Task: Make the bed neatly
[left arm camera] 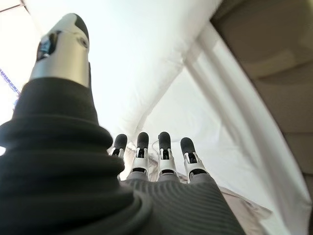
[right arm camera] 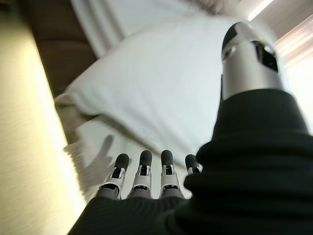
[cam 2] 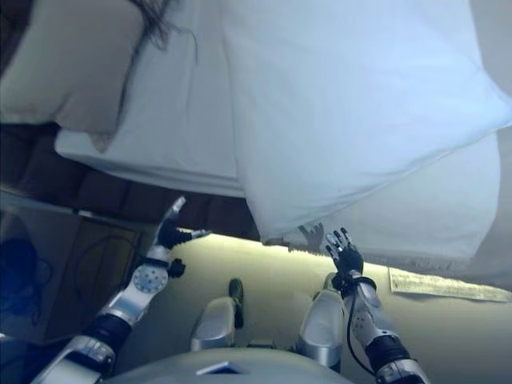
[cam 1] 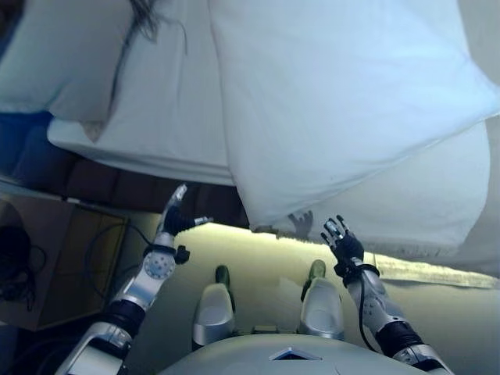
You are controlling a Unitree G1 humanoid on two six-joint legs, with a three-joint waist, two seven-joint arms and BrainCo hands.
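A large white duvet (cam 1: pixel 336 94) lies on the bed, its corner hanging over the near edge. A white sheet (cam 1: pixel 168 109) covers the mattress beneath it. A white blanket (cam 1: pixel 422 195) hangs over the bed's side at the right. A pillow (cam 1: pixel 62 62) lies at the far left. My left hand (cam 1: pixel 176 215) is open, fingers straight, below the bed's edge and left of the duvet's corner. My right hand (cam 1: pixel 341 242) is open, just below the hanging blanket and right of that corner. Neither hand touches anything. The large duvet also shows in the right wrist view (right arm camera: pixel 161 88).
The dark bed frame (cam 1: pixel 117 187) runs under the mattress. A brown bedside cabinet (cam 1: pixel 55 266) with cables stands at the left. A pale floor (cam 1: pixel 258 266) lies between me and the bed. A dark tangle (cam 1: pixel 144 19) lies on the sheet at the top left.
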